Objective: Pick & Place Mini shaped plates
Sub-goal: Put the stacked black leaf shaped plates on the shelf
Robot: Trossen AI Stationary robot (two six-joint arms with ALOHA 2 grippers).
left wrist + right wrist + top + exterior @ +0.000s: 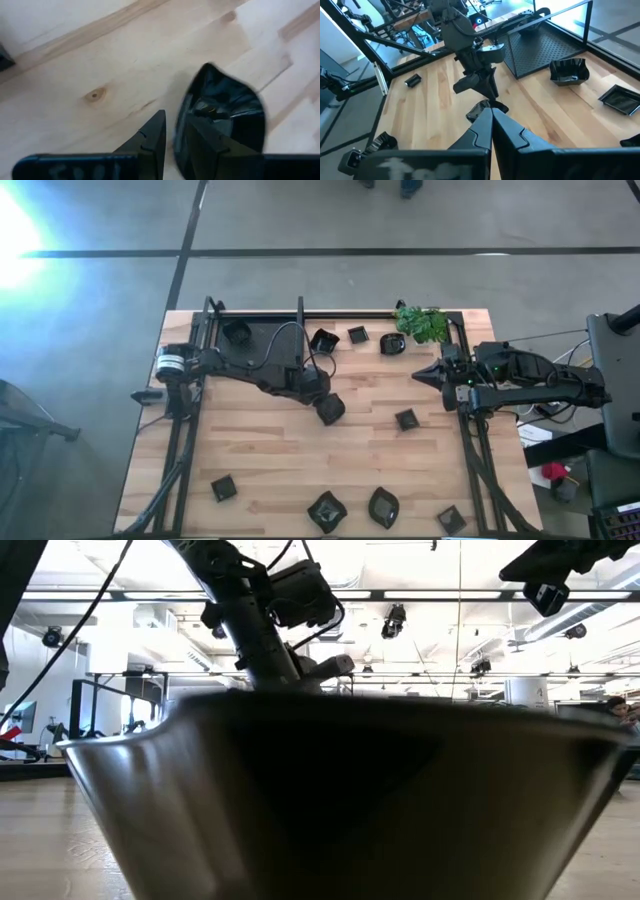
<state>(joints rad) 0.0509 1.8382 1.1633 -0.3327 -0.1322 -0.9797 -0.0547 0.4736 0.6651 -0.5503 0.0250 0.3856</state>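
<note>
My left gripper (327, 402) (176, 120) is near the middle of the table, part open around the rim of a glossy black mini shaped plate (332, 409) (227, 107). The right wrist view shows it pointing down (482, 92) over that plate (481, 107). My right gripper (418, 376) (491, 112) waits shut above the table's right side, fingers pointing left. Other mini plates lie flat on the wood near the far edge (323, 340) (358, 334) (392, 344), at the right (406, 419) and along the near edge (223, 488) (327, 510) (383, 507) (451, 520). My left gripper straddles the plate's rim (179, 127) on one side, one finger (155, 137) outside the wall and the other (205, 142) inside the hollow. The fingers come from above, pointing down. The plate is not yet held; whether it is off the wood I cannot tell.
A large flat black tray (265, 345) lies at the far left with one dish (237, 332) on it. A green plant (422, 323) stands at the far right corner. One dish (330, 800) fills the low view right in front of the camera. Bare wood (260, 440) lies in the middle.
</note>
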